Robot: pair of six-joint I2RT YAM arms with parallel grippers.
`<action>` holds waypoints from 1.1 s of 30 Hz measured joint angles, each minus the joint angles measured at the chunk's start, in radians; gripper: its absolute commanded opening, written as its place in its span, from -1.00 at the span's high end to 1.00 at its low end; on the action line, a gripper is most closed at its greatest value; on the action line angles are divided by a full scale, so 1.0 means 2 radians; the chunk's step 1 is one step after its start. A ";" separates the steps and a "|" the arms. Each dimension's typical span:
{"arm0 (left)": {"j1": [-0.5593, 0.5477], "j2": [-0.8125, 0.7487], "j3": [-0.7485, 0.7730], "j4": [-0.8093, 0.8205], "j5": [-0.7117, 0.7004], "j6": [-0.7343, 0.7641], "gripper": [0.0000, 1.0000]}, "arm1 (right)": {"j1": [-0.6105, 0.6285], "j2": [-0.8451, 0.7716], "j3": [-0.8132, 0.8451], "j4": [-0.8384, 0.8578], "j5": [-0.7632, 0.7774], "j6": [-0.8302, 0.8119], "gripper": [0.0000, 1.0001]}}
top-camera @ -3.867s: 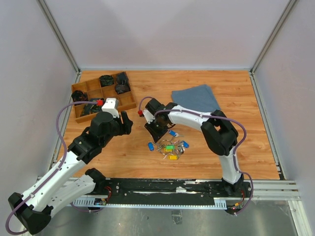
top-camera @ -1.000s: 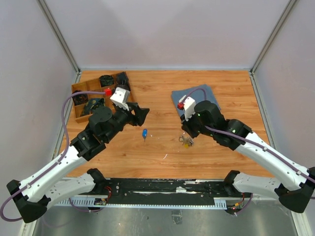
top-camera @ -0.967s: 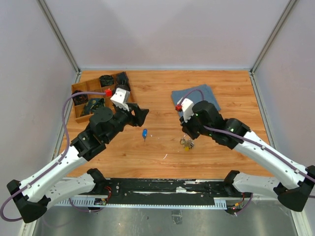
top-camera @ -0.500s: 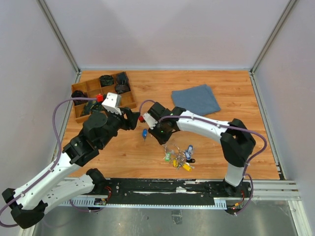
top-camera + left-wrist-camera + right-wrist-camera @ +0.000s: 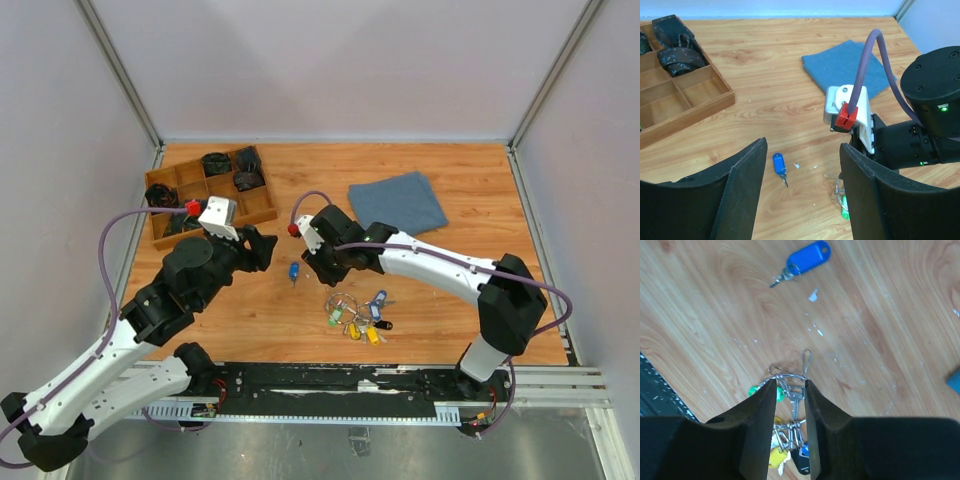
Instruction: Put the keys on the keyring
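A wooden table (image 5: 450,310) carries the whole scene, with two white-and-black robot arms reaching in from its near edge. The left arm (image 5: 130,335) angles toward the middle, and the right arm (image 5: 440,268) bends across to meet it. At the far left sits a wooden tray (image 5: 188,180) divided into compartments, several of them holding dark parts (image 5: 215,163). A folded blue cloth (image 5: 398,202) lies flat toward the back, just right of centre, close to the right arm.

The left gripper (image 5: 802,150) hovers with its fingers spread wide and nothing between them. The right gripper (image 5: 789,383) points down over the keyring (image 5: 355,312). Its fingers stand a narrow gap apart, and the top of the wire loop shows in that gap. Whether they touch the wire cannot be told.

The keyring rests on the wood in front of the right arm, bunched with yellow, green, blue and dark tags. A single blue key (image 5: 294,270) lies loose on the table between the two grippers, near the bunch but apart from it.
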 measured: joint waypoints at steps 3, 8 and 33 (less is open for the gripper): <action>0.000 0.000 -0.002 0.000 0.000 -0.003 -0.30 | -0.002 0.001 0.000 -0.019 0.024 -0.003 0.12; 0.000 0.001 -0.012 0.000 0.003 -0.009 -0.30 | -0.004 0.029 0.003 -0.049 0.037 -0.004 0.05; 0.000 -0.001 -0.013 -0.004 0.004 -0.012 -0.30 | -0.053 0.177 0.092 -0.091 -0.067 0.022 0.00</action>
